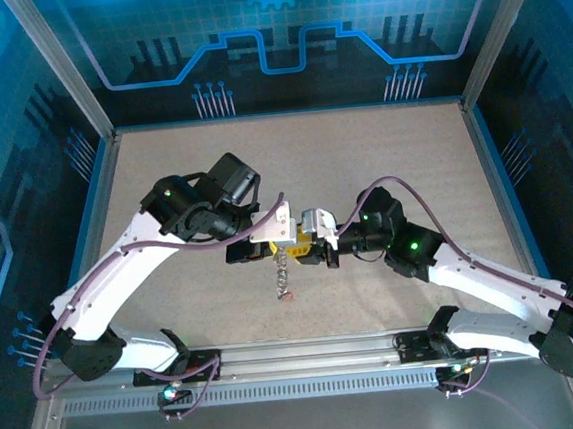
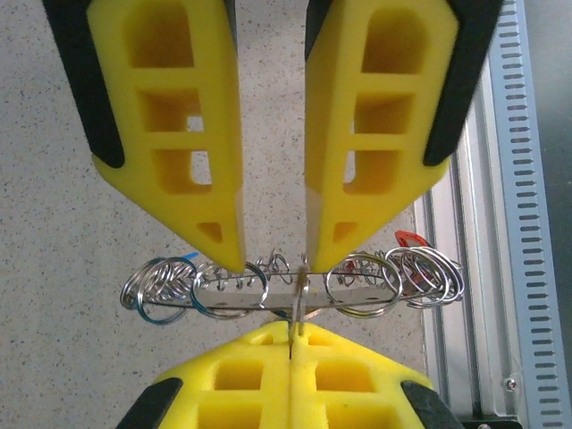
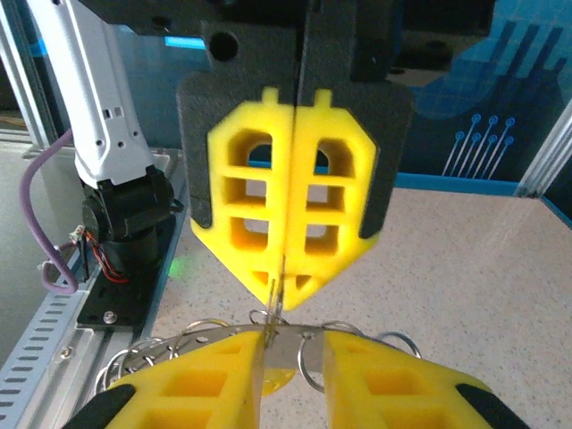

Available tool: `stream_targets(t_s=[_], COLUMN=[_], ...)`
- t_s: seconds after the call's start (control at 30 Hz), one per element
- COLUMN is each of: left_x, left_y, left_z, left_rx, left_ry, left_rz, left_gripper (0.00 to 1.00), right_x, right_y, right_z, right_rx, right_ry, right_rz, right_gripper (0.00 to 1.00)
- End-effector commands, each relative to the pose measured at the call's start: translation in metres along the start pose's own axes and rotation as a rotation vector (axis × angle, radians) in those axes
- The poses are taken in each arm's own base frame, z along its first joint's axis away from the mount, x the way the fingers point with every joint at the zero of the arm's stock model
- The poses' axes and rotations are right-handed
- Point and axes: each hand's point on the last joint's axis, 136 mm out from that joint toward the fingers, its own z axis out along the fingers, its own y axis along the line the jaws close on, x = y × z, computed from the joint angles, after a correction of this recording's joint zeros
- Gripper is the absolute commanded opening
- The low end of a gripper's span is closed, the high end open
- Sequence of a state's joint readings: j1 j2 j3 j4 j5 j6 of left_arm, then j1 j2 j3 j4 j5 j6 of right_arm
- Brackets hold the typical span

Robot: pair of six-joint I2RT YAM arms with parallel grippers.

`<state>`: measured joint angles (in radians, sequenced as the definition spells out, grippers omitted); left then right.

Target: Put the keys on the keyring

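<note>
The keyring (image 2: 241,299) is a silvery metal band strung with many small wire loops, held level above the table. My left gripper (image 2: 295,329) is shut, pinching a thin upright loop of the keyring at its tips. My right gripper (image 3: 293,344) stands open, its fingers on either side of that loop. The two grippers meet at the table's middle, left gripper (image 1: 290,236) against right gripper (image 1: 309,241). A red key head (image 2: 407,239) hangs at one end, a blue sliver (image 2: 183,257) at the other. A yellow key head (image 3: 284,380) shows under the band. A red key (image 1: 287,295) dangles low.
A speckled beige table (image 1: 382,156) lies inside blue walls with aluminium posts. A slotted metal rail (image 2: 527,223) runs along the near edge, by the arm bases (image 1: 180,369). The left arm's white link and motor (image 3: 121,206) stand close beside the grippers.
</note>
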<state>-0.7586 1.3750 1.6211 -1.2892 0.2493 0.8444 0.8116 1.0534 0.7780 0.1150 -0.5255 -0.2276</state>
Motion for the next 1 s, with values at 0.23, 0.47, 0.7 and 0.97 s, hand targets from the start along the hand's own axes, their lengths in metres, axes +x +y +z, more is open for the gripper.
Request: stream_targets(t_s=[0.23,0.47,0.7,0.97], left_x=[-0.011,-0.016,-0.019,-0.026], left_y=[0.005,0.007,0.008,0.009], left_z=[-0.01,-0.01,-0.008,-0.017], left_rx=[-0.054,-0.057,-0.058,-0.133], left_ry=[-0.041,-0.065,-0.084,-0.186], left_rz=[0.012,0.004,0.0,-0.018], left_gripper=[0.0,0.0,0.0,0.18], right_x=[-0.006,-0.006,-0.009,-0.014], right_y=[0.008,0.001,-0.002,-0.005], right_z=[0.002,0.009,0.009,-0.002], right_rx=[-0.038,0.0,0.03,0.084], right_ry=[-0.029,-0.031,-0.042,-0.073], right_rz=[-0.02,0.004,-0.009,-0.015], right_gripper=[0.27,0.25,0.05,0.0])
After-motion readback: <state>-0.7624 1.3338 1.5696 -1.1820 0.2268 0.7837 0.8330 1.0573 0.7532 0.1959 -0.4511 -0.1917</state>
